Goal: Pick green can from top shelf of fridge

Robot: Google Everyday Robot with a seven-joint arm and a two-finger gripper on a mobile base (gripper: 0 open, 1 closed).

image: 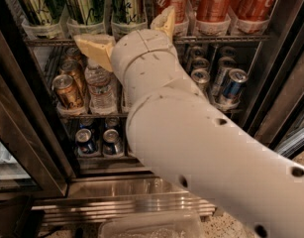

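Note:
Three tall pale-green cans stand at the left of the top shelf [230,39] of the fridge [27,133]. The rightmost green can [126,5] is straight above and behind my gripper [130,34]. The gripper is open and empty. Its tan left finger [94,47] reaches just below the shelf's front rail, and its right finger [166,21] rises in front of the rail, beside the red cans. My white arm hides the middle of the second shelf.
Red Coca-Cola cans [216,4] fill the right of the top shelf. Gold-brown cans [67,90], a water bottle [99,86] and blue cans [233,86] stand on the second rack, small cans [84,140] below. A clear container [151,226] lies by the steel base [117,200].

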